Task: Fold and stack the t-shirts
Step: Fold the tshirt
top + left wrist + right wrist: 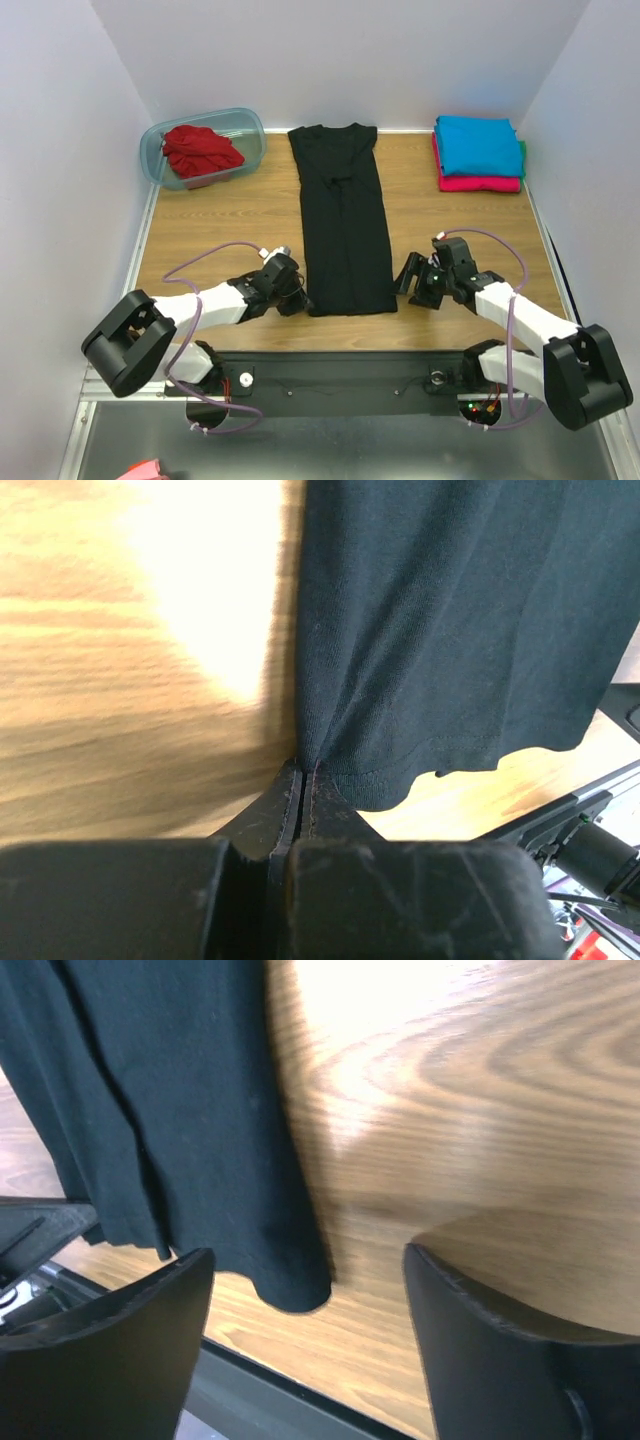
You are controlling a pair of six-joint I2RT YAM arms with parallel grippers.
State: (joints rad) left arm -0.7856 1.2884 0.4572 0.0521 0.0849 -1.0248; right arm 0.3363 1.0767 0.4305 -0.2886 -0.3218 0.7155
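Left claw (300, 780), 7 o'clock: pressed together, pinching the near-left hem corner of the black cloth t-shirt (343, 220); only a thin bite of cloth.

Right claw (310, 1345), 5 o'clock: spread, near-right hem corner lying between its fingers, not gripped.

The shirt lies as a narrow strip down the centre of the wooden table (220, 220).

11 o'clock: crumpled red cloth t-shirt (202, 150) in translucent blue-grey plastic tub (255, 128).

1 o'clock: folded turquoise cloth t-shirt (478, 143) on folded magenta cloth t-shirt (480, 184).

Risk: lifting on one corner would skew the strip. The thin pinch may slip.
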